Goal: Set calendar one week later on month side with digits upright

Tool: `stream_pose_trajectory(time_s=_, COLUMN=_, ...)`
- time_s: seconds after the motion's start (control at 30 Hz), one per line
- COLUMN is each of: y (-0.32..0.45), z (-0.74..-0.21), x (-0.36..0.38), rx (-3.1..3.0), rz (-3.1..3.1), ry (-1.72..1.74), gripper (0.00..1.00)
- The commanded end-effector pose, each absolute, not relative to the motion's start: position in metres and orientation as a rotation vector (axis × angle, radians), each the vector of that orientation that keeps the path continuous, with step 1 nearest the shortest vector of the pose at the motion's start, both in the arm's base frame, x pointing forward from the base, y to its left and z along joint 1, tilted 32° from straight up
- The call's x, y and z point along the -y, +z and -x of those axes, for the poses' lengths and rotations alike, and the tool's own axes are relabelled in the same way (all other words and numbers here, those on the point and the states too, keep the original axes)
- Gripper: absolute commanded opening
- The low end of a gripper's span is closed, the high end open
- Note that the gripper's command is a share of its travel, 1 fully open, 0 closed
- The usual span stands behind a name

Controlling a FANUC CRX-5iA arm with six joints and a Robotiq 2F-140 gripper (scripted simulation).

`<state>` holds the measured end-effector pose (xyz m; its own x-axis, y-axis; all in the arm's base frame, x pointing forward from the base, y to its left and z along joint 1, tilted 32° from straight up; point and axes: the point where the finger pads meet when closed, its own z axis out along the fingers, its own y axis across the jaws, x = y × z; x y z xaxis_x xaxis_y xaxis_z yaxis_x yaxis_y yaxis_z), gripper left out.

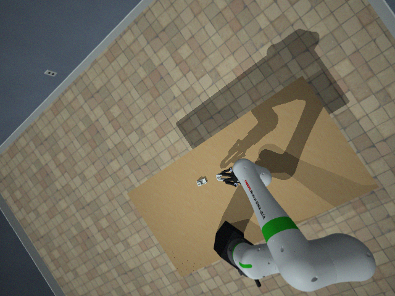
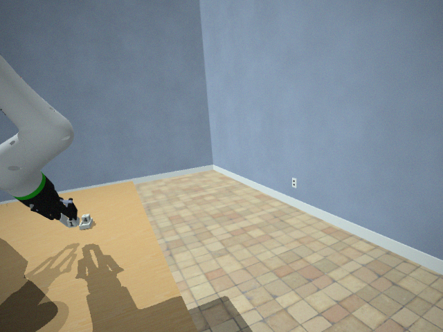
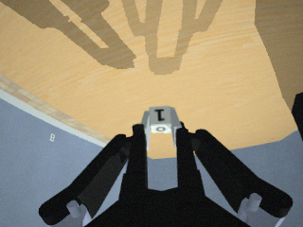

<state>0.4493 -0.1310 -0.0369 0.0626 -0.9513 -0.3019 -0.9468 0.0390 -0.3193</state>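
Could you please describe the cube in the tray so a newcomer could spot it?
On the wooden table sits a small white tray. Its cube shows a 4; the other cube, in the gripper, shows a 1.

The tray [image 1: 204,182] [image 2: 85,226] and its standing cube [image 1: 200,181] [image 2: 86,217] block one side of the tool [image 1: 218,177] [image 2: 72,222] [image 3: 161,128]; bare surface [image 1: 178,203] [image 2: 118,214] [image 3: 222,95] offers passage around the tray's other sides.

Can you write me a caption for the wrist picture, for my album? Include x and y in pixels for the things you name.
Black robot gripper [image 3: 160,118] pinching a white cube with black digits [image 3: 161,115], a 1 showing, above a wood-coloured table [image 3: 213,90].
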Motion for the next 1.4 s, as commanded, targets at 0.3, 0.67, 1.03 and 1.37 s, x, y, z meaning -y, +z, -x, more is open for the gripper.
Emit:
stream_pose_trajectory(time_s=0.3, y=-0.044, z=-0.452, x=0.135, rx=-1.888, rz=1.912, ry=-0.014, gripper=0.16)
stream_pose_trajectory(time_s=0.67, y=-0.057, z=-0.456, x=0.142, rx=-1.888, rz=1.912, ry=-0.014, gripper=0.16)
stream_pose_trajectory(time_s=1.03, y=-0.071, z=-0.460, x=0.149, rx=-1.888, rz=1.912, ry=-0.014, gripper=0.16)
stream_pose_trajectory(time_s=1.37, y=-0.083, z=-0.464, x=0.156, rx=-1.888, rz=1.912, ry=-0.014, gripper=0.16)
